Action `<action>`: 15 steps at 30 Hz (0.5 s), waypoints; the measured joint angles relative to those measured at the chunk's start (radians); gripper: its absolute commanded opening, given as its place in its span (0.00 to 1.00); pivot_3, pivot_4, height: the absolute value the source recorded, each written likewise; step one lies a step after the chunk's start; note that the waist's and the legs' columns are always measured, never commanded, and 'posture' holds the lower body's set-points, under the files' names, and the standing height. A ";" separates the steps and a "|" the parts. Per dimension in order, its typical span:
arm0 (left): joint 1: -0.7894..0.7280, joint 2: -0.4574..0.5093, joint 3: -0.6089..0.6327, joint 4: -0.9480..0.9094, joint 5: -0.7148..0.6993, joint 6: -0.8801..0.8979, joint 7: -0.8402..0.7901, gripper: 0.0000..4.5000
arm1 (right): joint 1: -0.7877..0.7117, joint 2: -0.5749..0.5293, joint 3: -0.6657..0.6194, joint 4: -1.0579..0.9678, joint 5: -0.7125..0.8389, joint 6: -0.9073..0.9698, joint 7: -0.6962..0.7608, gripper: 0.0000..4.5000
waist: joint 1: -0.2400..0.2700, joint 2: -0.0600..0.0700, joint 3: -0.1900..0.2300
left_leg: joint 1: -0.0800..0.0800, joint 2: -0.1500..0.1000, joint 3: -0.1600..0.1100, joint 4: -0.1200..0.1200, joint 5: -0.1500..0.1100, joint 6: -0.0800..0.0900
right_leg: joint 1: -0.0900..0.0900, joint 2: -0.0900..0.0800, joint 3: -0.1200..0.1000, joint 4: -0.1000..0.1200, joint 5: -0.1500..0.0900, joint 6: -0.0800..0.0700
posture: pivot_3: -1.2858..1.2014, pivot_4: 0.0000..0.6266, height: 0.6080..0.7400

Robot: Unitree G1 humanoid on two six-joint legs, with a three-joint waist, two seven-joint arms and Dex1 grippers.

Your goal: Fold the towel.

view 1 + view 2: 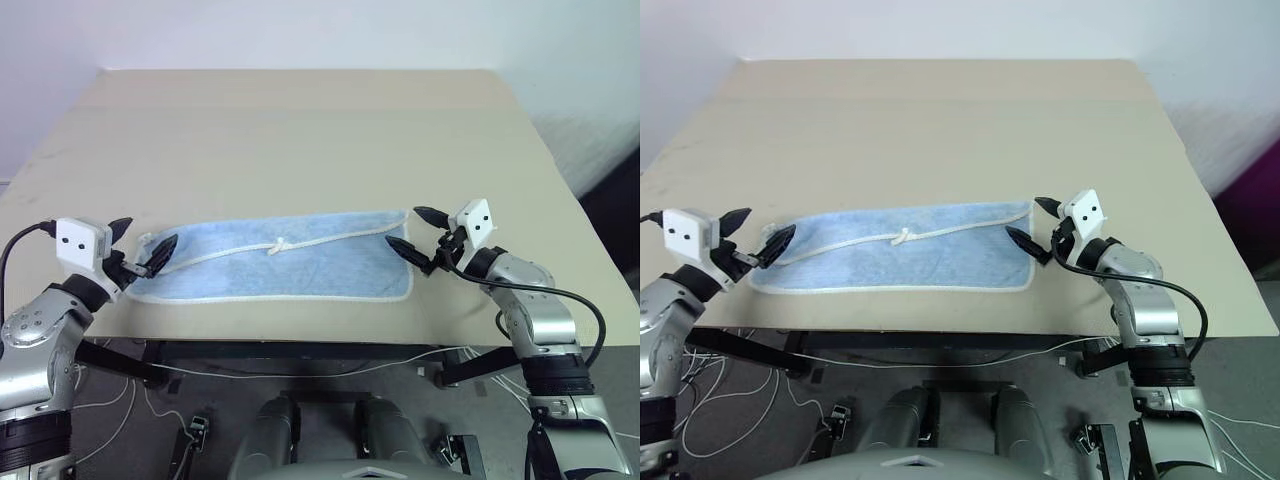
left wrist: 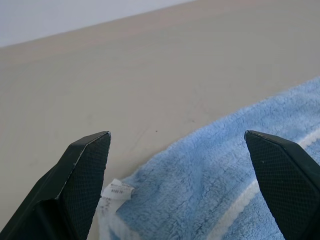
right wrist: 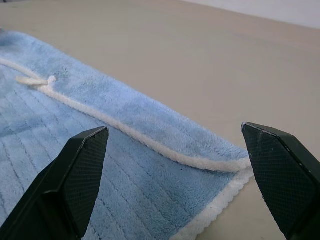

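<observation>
The left end effector (image 1: 140, 245) sits at the left end of the towel (image 1: 300, 268), above the counter (image 1: 300, 130), its two black fingers (image 2: 85, 175) spread wide and gripping nothing. In the left wrist view the fingers straddle the towel's rounded blue corner, and a small white tag (image 2: 116, 191) with faint print pokes out from the cloth just beside one finger. The towel lies flat as a long, narrow band near the front edge of the counter, running across between the two end effectors. It is light blue terry with white edging along its border; a white edge line (image 1: 330, 236) crosses its upper half lengthwise, and a small white loop (image 1: 278, 245) sits on that line about midway. In the right wrist view, ribbed stripes show in the pile on one side of that line. The right end effector (image 1: 412, 232) hovers at the towel's right end, fingers (image 3: 80, 170) likewise spread apart and empty, bracketing the scalloped right corner
</observation>
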 measured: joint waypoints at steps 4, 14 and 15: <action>-0.003 -0.001 -0.009 0.000 0.000 0.003 -0.006 1.00 | 0.011 0.001 0.000 -0.007 0.000 0.000 -0.010 1.00 | -0.001 0.000 0.000 | 0.000 0.000 0.000 0.000 0.000 0.000 | 0.000 0.000 0.000 0.000 0.000 0.000 | 0.52 0.24 1.00; 0.007 0.019 -0.020 -0.012 0.014 0.002 -0.012 1.00 | 0.018 -0.001 0.000 -0.019 0.000 0.000 -0.009 1.00 | -0.001 0.000 0.000 | 0.000 0.000 0.000 0.000 0.000 0.000 | 0.000 0.000 0.000 0.000 0.000 0.000 | 0.52 0.24 1.00; 0.008 0.025 -0.021 -0.017 0.021 0.002 -0.014 1.00 | 0.017 -0.001 0.000 -0.019 0.000 0.000 -0.008 1.00 | -0.001 0.000 0.000 | 0.000 0.000 0.000 0.000 0.000 0.000 | 0.000 0.000 0.000 0.000 0.000 0.000 | 0.52 0.24 1.00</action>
